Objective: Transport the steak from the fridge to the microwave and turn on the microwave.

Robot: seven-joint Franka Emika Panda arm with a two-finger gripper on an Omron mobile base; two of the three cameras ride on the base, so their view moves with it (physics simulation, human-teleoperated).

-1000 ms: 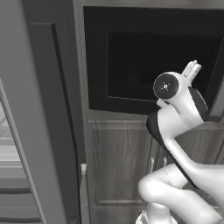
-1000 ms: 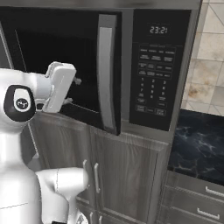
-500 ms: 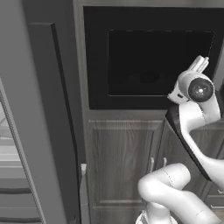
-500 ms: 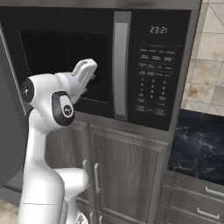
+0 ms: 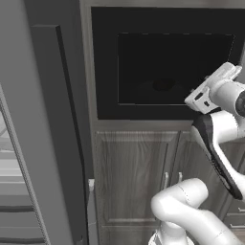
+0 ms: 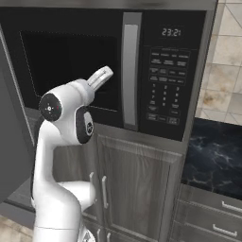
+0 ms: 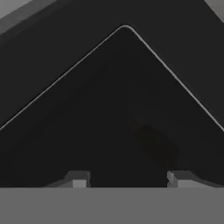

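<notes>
The microwave [image 5: 167, 72] has its black door shut, with the grey handle [image 6: 129, 75] and the keypad [image 6: 165, 85] to its right. Through the dark glass a dim lump shows on the turntable, the steak [image 5: 162, 85], also faint in the hand view [image 7: 155, 146]. My gripper [image 5: 228, 72] is at the right part of the door window, pointing into the glass [image 6: 105, 74]. Its two tips [image 7: 127, 179] stand apart and open with nothing between them. The fridge [image 5: 28, 143] is at the far left with its grey door swung out and shelves visible low down.
Grey-brown wood cabinet doors [image 5: 134, 182] with bar handles sit under the microwave. A dark marble counter [image 6: 212, 160] and drawers lie to the right, below a tiled wall [image 6: 222, 61]. The clock display [image 6: 171, 32] reads 23:21.
The microwave door has swung from ajar to fully shut. My hand followed it rightward and now rests by the window near the handle.
</notes>
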